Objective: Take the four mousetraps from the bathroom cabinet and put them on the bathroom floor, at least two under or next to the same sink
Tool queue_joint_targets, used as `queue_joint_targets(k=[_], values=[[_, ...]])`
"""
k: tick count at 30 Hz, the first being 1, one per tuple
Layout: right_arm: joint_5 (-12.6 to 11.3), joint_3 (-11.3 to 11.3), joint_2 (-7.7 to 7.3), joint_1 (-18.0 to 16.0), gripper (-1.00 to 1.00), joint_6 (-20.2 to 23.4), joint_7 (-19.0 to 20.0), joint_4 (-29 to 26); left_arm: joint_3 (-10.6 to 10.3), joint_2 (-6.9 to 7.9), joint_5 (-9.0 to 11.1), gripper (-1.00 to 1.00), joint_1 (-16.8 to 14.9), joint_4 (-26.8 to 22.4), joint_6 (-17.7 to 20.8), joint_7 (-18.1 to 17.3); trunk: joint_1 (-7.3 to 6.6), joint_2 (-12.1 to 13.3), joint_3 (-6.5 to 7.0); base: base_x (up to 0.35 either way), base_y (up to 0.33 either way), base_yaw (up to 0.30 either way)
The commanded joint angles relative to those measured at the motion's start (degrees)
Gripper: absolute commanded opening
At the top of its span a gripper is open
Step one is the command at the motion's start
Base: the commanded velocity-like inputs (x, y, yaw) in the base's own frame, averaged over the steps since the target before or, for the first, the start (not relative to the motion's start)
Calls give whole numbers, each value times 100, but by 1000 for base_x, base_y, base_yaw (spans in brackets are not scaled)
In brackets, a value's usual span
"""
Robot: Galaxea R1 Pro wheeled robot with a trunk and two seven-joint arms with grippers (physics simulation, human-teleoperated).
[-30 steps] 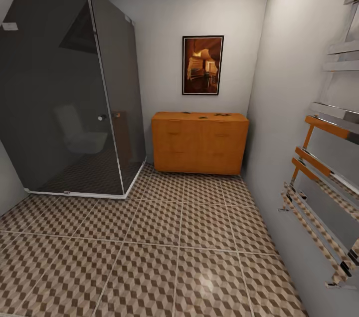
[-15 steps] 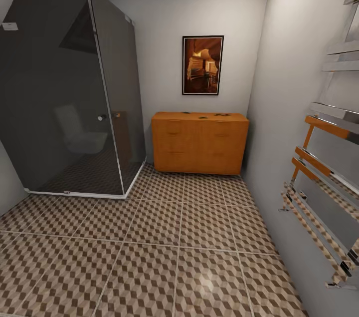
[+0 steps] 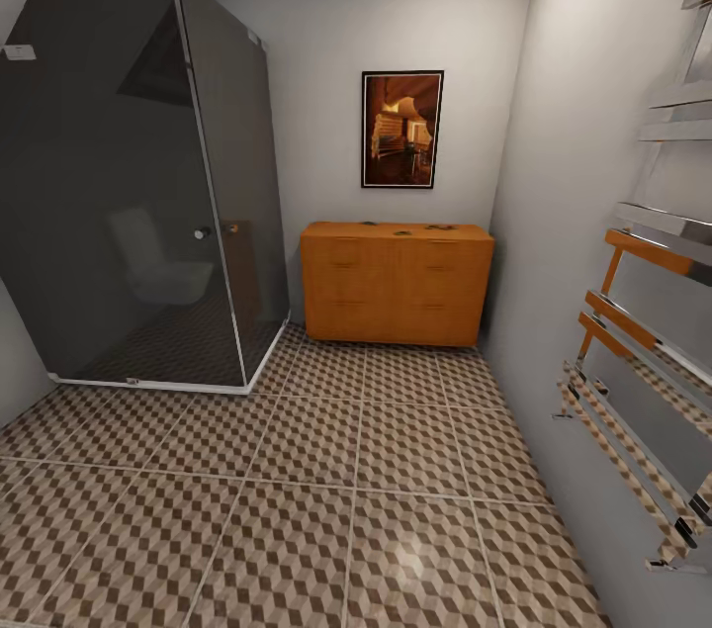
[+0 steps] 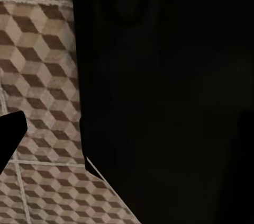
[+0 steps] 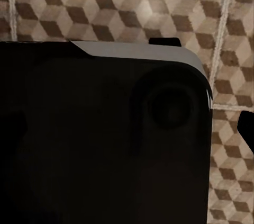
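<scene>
cabinet [image 3: 397, 284] far across bathroom floor [image 3: 326, 499]

— How many cabinets?
— One wide orange-brown wooden cabinet [image 3: 396, 284], with two columns of drawers.
— And on top of it?
— A few small dark items, too small to count for certain.
— Anything else?
— One dark glass shower stall [image 3: 138, 178], one framed picture [image 3: 401, 129], one chrome towel rail [image 3: 648, 312], one cube-patterned tiled bathroom floor [image 3: 297, 490].
</scene>
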Motion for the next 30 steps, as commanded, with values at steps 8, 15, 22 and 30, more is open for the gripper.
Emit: queue_joint_targets(k=[8,15,22,30], values=[[-1,-2,4,-3,100,-174,13,-8,11,-199,2,100,-1,-13,-3,-17,0,-2,-4,0,0,0],[12,5,-6,-3,100,-188,26,-21,27,-153,-7,100,-1,-384,-181,-16,0,-2,-4,0,0,0],[41,15,-43,-3,100,-475,32,-392,34,-48,-16,100,-1,-1172,-242,-9,0,-2,-4,0,0,0],[81,15,-58,-8,100,-437,-29,-1569,45,13,-39,100,-16,-2350,751,39,0,-2,-4,0,0,0]])
